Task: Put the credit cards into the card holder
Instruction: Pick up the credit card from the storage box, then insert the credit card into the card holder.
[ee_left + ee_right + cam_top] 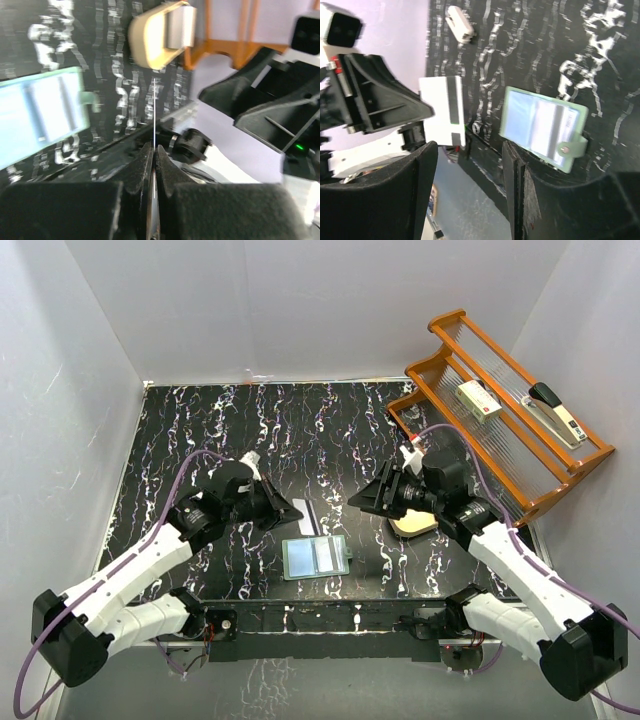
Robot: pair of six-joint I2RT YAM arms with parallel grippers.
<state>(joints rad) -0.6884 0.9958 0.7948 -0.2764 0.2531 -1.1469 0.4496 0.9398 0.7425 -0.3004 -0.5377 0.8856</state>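
The card holder (pixel 316 555) lies open and flat on the black table, sage green with a pale blue inside and a snap tab; it also shows as the card holder (pixel 542 125) and the card holder (pixel 40 112). My left gripper (pixel 288 510) hangs just above and left of it, shut on a credit card (pixel 442 112), white with a grey stripe. In the left wrist view that card (pixel 155 107) shows as a thin edge rising from the left gripper (pixel 154 147). My right gripper (pixel 363 498) faces it from the right. The right gripper (pixel 467 150) is open and empty, with the card beyond its tips.
A tan cream bowl-like object (pixel 415 523) sits under the right wrist; in the left wrist view this tan object (pixel 152 37) holds a pale flat piece (pixel 180 25). An orange wooden rack (pixel 520 455) with a stapler (pixel 556 412) and a white box (pixel 478 400) stands at the back right.
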